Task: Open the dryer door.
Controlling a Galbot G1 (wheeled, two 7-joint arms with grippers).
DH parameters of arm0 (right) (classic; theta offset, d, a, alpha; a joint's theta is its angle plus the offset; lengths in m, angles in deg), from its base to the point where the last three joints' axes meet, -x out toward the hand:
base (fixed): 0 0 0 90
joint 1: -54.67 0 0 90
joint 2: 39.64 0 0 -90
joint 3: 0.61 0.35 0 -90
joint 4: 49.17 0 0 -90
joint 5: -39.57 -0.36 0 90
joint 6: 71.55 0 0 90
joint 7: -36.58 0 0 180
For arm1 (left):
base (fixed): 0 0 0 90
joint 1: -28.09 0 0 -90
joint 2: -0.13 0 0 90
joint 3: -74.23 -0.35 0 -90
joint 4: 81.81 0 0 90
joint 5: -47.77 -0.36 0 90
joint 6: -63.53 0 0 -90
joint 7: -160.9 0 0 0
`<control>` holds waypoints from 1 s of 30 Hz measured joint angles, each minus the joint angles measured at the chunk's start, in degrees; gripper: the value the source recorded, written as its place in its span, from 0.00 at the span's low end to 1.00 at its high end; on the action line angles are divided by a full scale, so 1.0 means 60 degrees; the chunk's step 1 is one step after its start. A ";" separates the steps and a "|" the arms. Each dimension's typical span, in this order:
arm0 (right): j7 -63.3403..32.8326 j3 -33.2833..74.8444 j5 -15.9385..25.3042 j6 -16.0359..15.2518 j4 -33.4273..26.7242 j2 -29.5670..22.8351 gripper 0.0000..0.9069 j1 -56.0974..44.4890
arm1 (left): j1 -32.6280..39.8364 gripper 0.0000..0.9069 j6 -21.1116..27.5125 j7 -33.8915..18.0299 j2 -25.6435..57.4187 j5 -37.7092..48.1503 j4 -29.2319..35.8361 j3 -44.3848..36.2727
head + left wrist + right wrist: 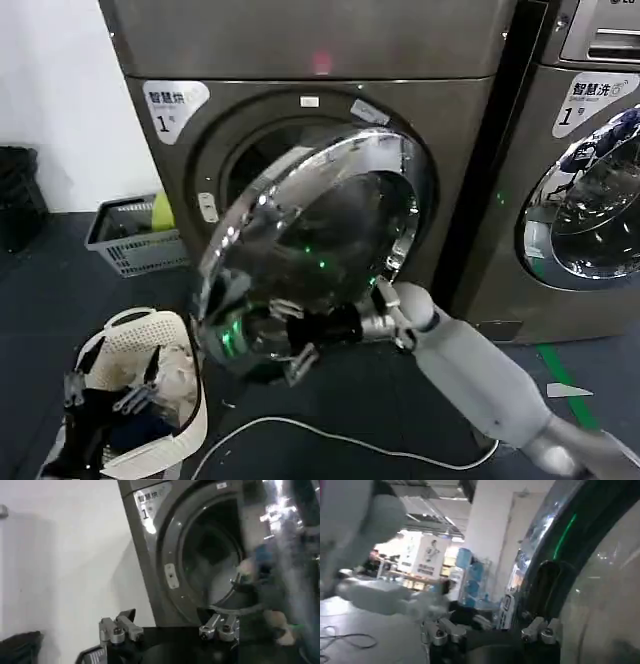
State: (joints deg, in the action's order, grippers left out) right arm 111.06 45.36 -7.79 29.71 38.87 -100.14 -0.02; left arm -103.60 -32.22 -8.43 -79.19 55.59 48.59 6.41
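Dryer door (320, 235) is seen swung partly out from the drum opening (275, 150), hinged at its right, its near lower edge at the right gripper (270, 345). Whether those jaws are clamped on the rim cannot be told; if contact is lost, the door could be left half-open. The left gripper (170, 630) is held apart, left of the opening.

Right pincer (492, 632) at lower centre, fingers spread; dryer door (580, 545) chrome ring curves along the frame's right.

Head view overlooks dryer door (320, 235); wrists close.
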 joint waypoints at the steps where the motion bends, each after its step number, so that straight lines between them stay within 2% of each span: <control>1: 0.0015 0.0106 0.0000 0.0002 0.0135 0.0120 1.00 -0.0109 | 0.0040 1.00 0.0012 0.0002 0.0040 0.0035 -0.0045 0.0031; 11: -0.0092 0.1987 -0.0172 0.0040 0.1167 0.1621 1.00 -0.1564 | 0.0819 1.00 0.0163 0.0089 0.0485 0.0176 -0.0466 -0.0191; 15: -0.0192 0.3563 -0.0280 0.0080 0.1640 0.2334 1.00 -0.2971 | 0.1243 1.00 0.0186 0.0146 0.0779 0.0122 -0.0652 -0.0531; 19: -0.0555 0.5703 -0.0451 0.0612 0.2317 0.2766 1.00 -0.5115 | 0.1813 1.00 0.0240 0.0161 0.1252 0.0112 -0.0966 -0.1053; 22: -0.0920 0.7613 -0.0472 0.1046 0.2859 0.2724 1.00 -0.6949 | 0.2290 1.00 0.0271 0.0170 0.1659 0.0065 -0.1240 -0.1559; 25: -0.1786 0.9761 -0.0350 0.1717 0.3482 0.2201 1.00 -0.8947 | 0.2794 1.00 0.0239 0.0218 0.2024 0.0060 -0.1516 -0.2119; 27: -0.2480 1.1036 0.0016 0.2109 0.3863 0.1657 1.00 -1.0127 | 0.3123 1.00 0.0195 0.0261 0.2257 0.0090 -0.1700 -0.2497; 30: -0.3867 1.2679 0.0705 0.2356 0.4356 0.0704 1.00 -1.1516 | 0.3578 1.00 0.0118 0.0299 0.2587 0.0096 -0.1962 -0.3143</control>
State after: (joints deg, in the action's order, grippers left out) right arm 87.86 121.43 -3.56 43.84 65.00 -95.92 -69.11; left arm -82.13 -31.52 -6.64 -63.67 56.17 36.82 -12.45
